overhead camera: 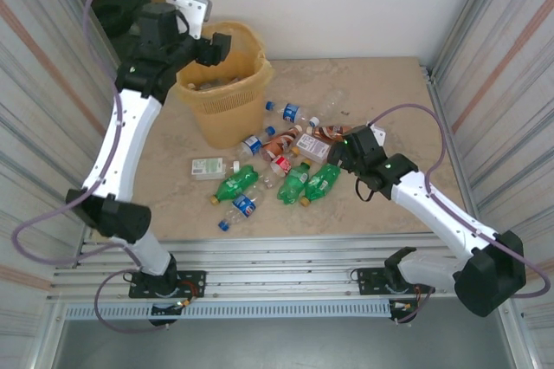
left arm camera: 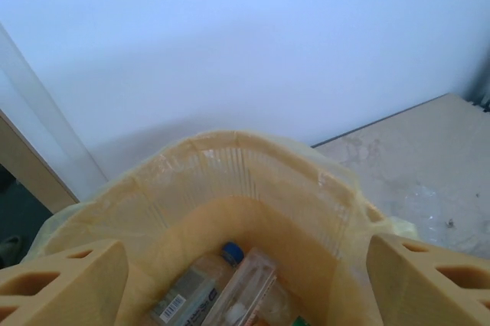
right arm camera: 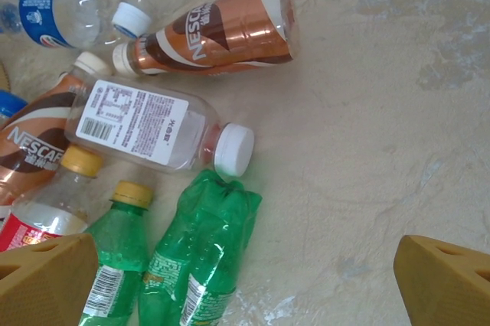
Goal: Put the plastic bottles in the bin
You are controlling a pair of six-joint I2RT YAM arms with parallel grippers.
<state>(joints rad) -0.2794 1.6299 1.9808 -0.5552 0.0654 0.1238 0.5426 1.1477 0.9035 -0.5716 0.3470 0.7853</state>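
Observation:
The yellow-orange bin stands at the back left with its bag liner folded over the rim. My left gripper hangs open over its mouth, nothing between the fingers. Inside lie a blue-capped clear bottle and another clear bottle. Several plastic bottles lie scattered mid-table: green ones, clear blue-labelled ones, two brown Nescafe ones and a white-capped clear one. My right gripper hovers open above the right edge of the bottle pile.
A metal-framed wall closes the right side and another the left. Bare tabletop lies right of the bottle pile. A flat white-labelled bottle lies apart at the pile's left.

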